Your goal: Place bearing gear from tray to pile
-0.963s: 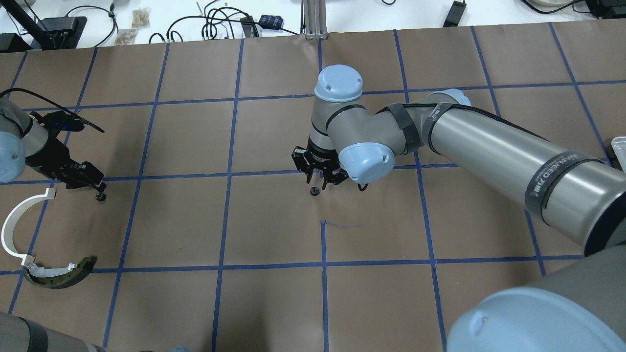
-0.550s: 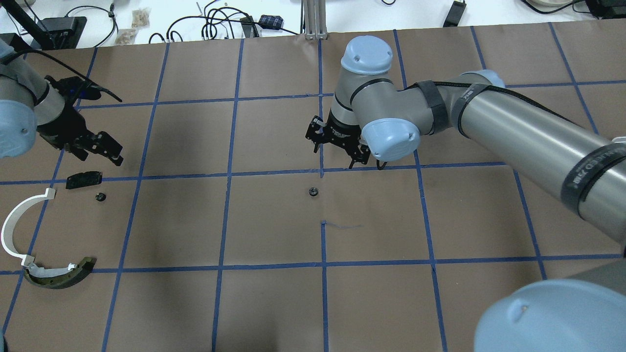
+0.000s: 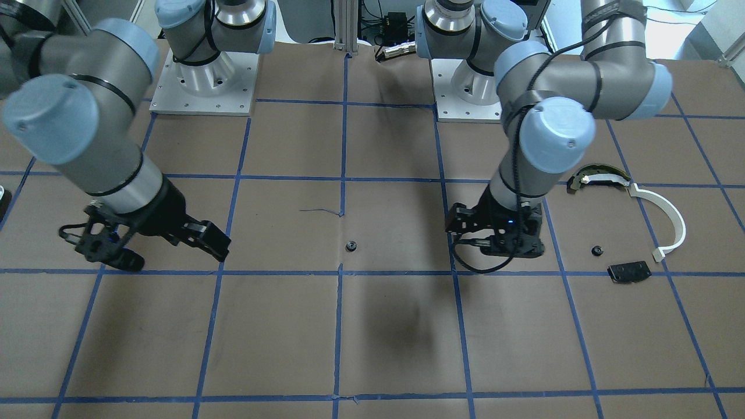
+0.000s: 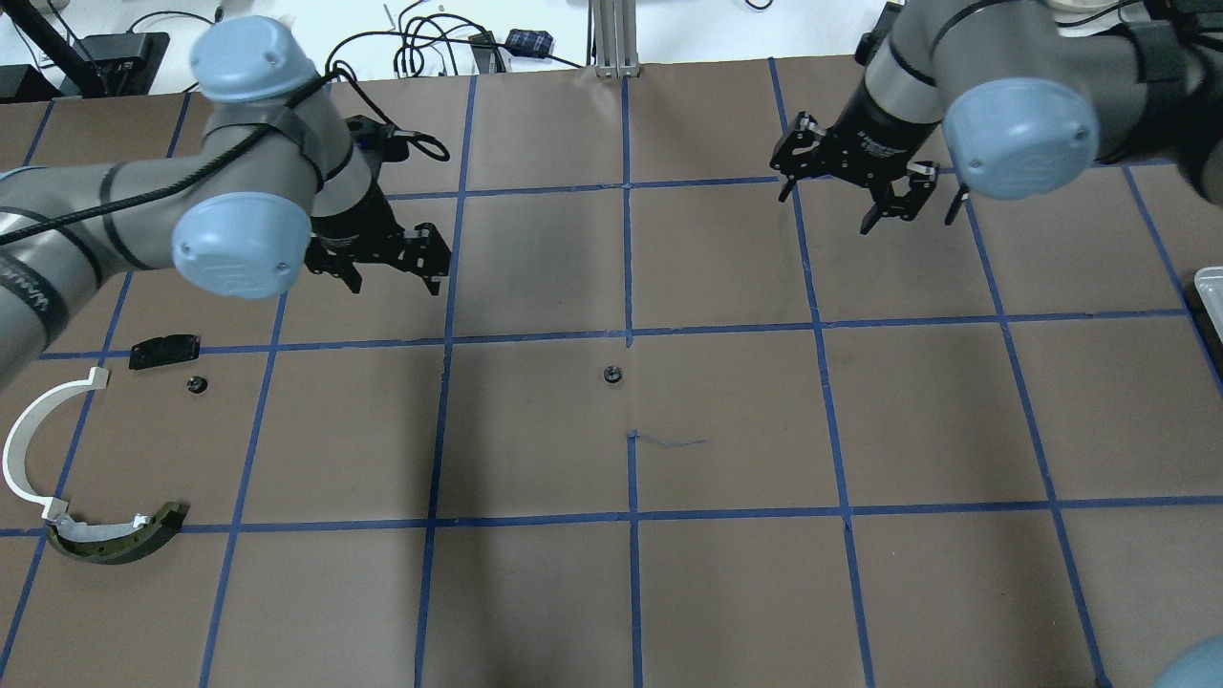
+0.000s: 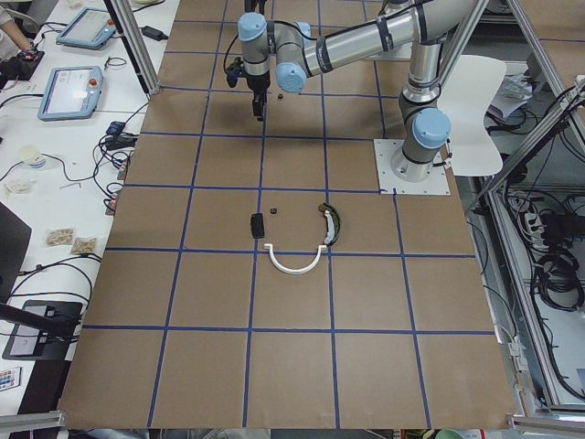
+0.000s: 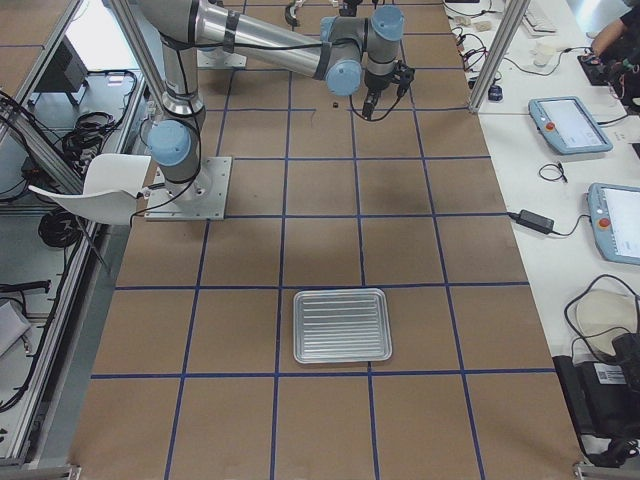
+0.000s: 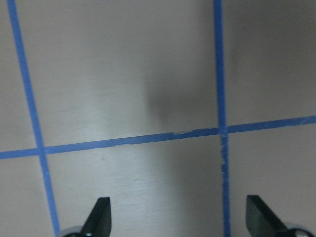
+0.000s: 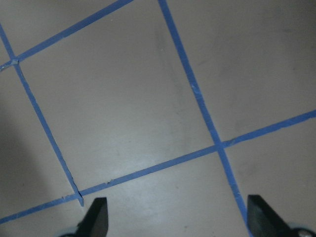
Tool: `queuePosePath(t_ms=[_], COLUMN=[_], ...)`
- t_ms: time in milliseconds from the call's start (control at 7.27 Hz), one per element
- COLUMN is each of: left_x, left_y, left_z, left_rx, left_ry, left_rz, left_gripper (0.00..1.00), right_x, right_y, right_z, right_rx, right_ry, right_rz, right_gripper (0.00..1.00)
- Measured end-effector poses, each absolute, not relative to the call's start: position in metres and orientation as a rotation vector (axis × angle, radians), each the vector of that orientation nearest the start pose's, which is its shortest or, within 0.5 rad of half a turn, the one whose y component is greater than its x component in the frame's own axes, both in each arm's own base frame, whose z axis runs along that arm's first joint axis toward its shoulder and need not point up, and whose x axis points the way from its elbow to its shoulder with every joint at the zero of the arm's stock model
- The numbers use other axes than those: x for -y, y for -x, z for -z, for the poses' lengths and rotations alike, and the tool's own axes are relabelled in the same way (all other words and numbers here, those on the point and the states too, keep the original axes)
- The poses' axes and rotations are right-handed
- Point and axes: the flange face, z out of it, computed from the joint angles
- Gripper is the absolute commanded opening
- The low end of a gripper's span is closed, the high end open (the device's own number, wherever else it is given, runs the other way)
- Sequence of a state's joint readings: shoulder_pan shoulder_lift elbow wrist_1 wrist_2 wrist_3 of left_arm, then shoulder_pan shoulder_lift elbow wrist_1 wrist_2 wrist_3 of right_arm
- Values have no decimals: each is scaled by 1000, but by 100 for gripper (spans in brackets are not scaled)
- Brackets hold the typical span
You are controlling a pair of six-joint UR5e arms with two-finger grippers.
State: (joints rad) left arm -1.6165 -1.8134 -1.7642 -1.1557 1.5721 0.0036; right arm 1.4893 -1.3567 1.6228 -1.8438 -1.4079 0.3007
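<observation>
A small black bearing gear (image 4: 612, 374) lies alone on the brown paper at the table's middle; it also shows in the front view (image 3: 351, 247). A second small gear (image 4: 197, 385) lies by the pile at the left: a flat black plate (image 4: 164, 350), a white arc strip (image 4: 33, 444) and a dark curved piece with beige top (image 4: 115, 541). My left gripper (image 4: 392, 275) is open and empty, up and left of the middle gear. My right gripper (image 4: 826, 212) is open and empty, far right of it. Both wrist views show open fingertips (image 7: 101, 217) (image 8: 96, 217) over bare paper.
The metal tray (image 6: 341, 325) lies at the table's right end, its corner at the overhead view's edge (image 4: 1210, 291). Blue tape lines grid the paper. Cables and boxes lie beyond the far edge (image 4: 430, 43).
The right gripper has left the middle gear on the paper and swung up and to the right. The left gripper has left the pile and moved right toward the middle.
</observation>
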Motion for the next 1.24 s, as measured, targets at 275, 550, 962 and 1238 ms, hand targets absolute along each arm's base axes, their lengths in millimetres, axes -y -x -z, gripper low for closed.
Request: queuePosePath(t_ms=[275,550,962,1238], left_x=[529,515,502,500], left_y=[247,301,348,353], left_z=[-283,-243,-193,-172], left_rx=[-3164,-3159,-3149,-3136], left_ry=[-17,37,143,147], left_rz=[-14,-32,-35,-58], left_gripper=[95,94,94,89], right_x=[547,530,517,509], right_y=[-71,-67,-77,-100], right_z=[-431,-443,-452,-458], right_rx=[-3012,-3040,-3047,-3116], right_ry=[-497,-473,-465,-387], right_rz=[13,-20,-38,-17], right_gripper=[100,100,100,100])
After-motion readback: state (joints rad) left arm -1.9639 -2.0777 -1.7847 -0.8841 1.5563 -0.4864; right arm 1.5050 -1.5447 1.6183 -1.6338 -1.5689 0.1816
